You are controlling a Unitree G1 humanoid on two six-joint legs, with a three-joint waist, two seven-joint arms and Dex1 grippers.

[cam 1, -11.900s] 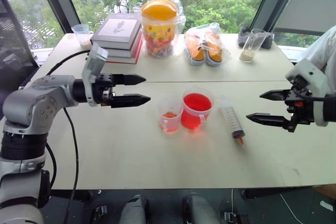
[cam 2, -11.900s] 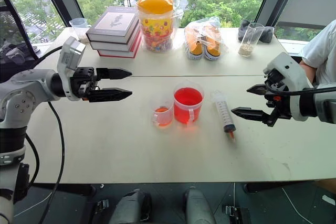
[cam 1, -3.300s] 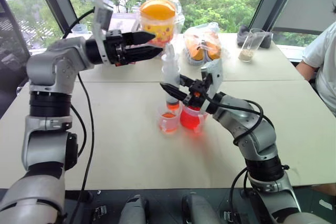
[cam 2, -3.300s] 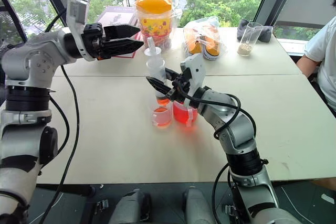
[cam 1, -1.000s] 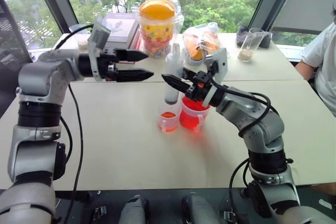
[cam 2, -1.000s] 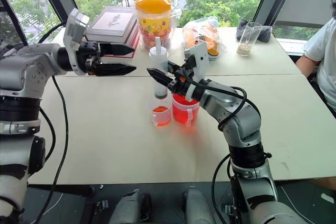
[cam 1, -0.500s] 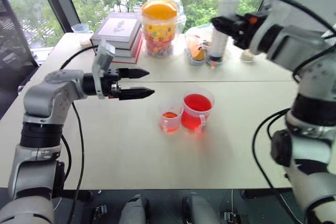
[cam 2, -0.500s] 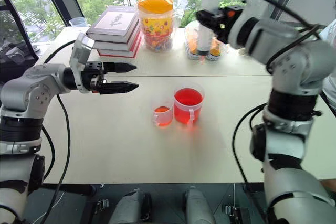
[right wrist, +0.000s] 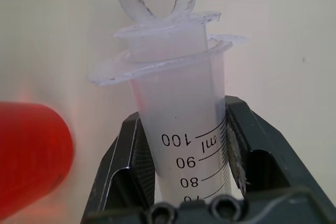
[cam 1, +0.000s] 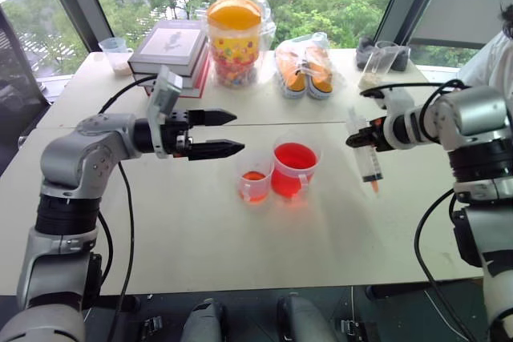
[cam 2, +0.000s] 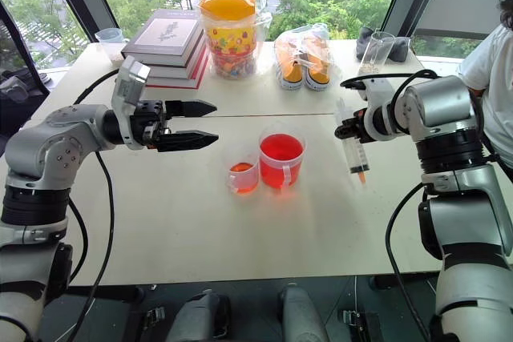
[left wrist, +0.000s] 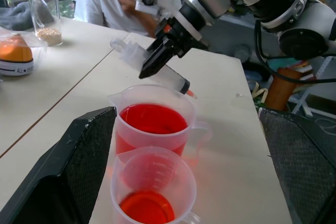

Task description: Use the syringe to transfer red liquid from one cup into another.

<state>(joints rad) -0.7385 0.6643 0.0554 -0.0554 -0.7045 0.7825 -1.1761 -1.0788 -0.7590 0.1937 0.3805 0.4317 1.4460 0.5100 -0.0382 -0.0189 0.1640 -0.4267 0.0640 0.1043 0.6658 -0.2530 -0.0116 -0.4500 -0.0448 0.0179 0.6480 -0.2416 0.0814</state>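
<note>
The syringe (cam 1: 368, 155) hangs tilted above the table, orange tip down, to the right of both cups. My right gripper (cam 1: 358, 140) is shut on its clear barrel; the right wrist view has the graduation marks (right wrist: 184, 129) between my fingers (right wrist: 118, 171). The wider cup (cam 1: 290, 170) holds bright red liquid (left wrist: 153, 119) at mid-table. Touching its left side stands the smaller cup (cam 1: 254, 186), with orange-red liquid low down. My left gripper (cam 1: 239, 132) hovers open left of the cups, pointing at them, its fingers (left wrist: 79, 166) higher than both cups.
Along the table's far edge stand a stack of books (cam 1: 172, 46), a candy jar with an orange lid (cam 1: 234, 38), bagged shoes (cam 1: 304, 66), a tall cup with beige grains (cam 1: 377, 66) and a small cup (cam 1: 115, 54). A person (cam 1: 501, 62) sits at the right.
My right arm has swung down and to the right, bringing the syringe from high over the cups to just above the table right of them. The left gripper stays put.
</note>
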